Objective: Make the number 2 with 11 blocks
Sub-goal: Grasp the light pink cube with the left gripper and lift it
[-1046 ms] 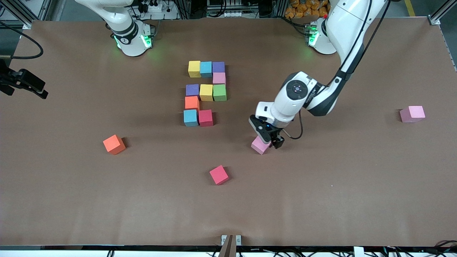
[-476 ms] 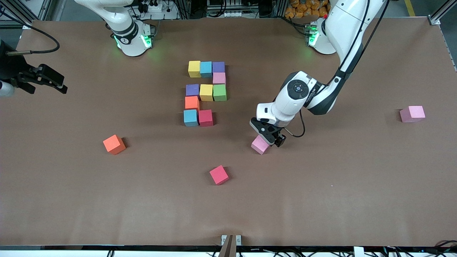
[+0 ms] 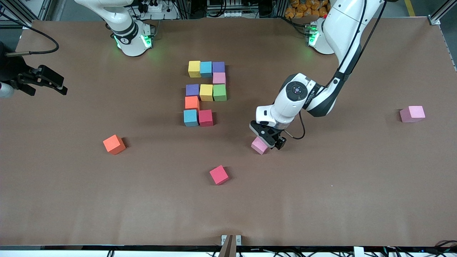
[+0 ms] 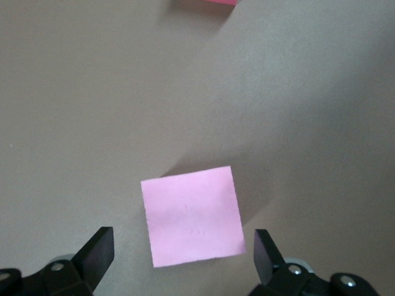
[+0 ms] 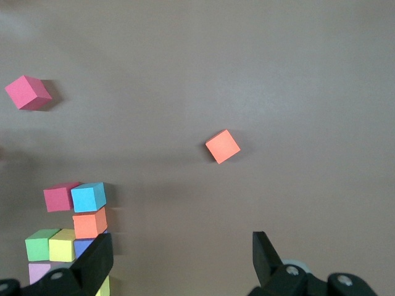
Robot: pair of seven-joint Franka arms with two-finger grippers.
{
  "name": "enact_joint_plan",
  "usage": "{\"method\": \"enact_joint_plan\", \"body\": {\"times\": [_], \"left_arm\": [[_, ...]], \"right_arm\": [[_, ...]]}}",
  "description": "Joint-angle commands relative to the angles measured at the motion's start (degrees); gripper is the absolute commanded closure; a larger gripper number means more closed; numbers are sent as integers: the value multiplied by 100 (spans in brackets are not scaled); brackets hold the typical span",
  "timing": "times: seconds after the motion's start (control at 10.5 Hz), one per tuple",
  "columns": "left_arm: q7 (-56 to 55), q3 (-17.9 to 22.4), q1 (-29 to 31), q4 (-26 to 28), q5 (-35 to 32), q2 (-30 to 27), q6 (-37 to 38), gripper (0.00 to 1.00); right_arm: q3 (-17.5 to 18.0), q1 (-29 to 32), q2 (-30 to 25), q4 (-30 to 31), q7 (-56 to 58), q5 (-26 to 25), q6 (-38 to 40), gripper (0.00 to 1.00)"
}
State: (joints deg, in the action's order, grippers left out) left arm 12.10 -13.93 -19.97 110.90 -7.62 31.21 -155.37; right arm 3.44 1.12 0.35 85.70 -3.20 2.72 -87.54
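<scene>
Fingers (image 4: 95,253) of the left gripper (image 3: 268,140) stand spread apart above a pink block (image 4: 192,215) on the table (image 3: 321,196), not grasping it. The unfinished number 2 (image 3: 205,92) lies farther from the front camera, between both bases. The right gripper (image 3: 50,80) waits with released fingers over the right arm's end of the table.

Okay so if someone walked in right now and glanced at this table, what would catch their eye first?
Probably the unfinished number 2 of multicoloured blocks mid-table, ten cubes laid and its bottom row one short. Next, the left claw, open, hovering above a loose pink block toward the left arm's end from the digit. The right claw waits open over the table's edge at the right arm's end.
</scene>
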Motion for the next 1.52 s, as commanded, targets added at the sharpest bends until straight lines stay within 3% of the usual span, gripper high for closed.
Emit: {"method": "enact_joint_plan", "body": {"times": [0.0, 0.86, 0.95, 1.05, 1.14, 1.24, 1.43], "left_arm": [[-67, 92, -182, -323, 137, 183, -46, 0], [-164, 127, -253, -394, 120, 535, -116, 0], [-164, 127, -262, -411, 111, 535, -116, 20], [-164, 127, -253, -412, 103, 535, -116, 47], [-164, 127, -253, -403, 85, 526, -116, 63], [-156, 127, -244, -368, 67, 526, -99, 70], [-59, 118, -314, -359, 41, 509, -64, 95]], "right_arm": [[7, -15, 44, -19, 74, 44, -69, 0], [-37, -147, 114, 16, 4, 18, -113, 0], [-37, -156, 114, 16, 4, 18, -122, 0], [-37, -156, 114, 25, 4, 18, -114, 0], [-28, -164, 114, 51, 4, 18, -105, 0], [-28, -173, 114, 60, -5, 18, -114, 0], [-28, -182, 123, 52, -5, 18, -122, 0]]}}
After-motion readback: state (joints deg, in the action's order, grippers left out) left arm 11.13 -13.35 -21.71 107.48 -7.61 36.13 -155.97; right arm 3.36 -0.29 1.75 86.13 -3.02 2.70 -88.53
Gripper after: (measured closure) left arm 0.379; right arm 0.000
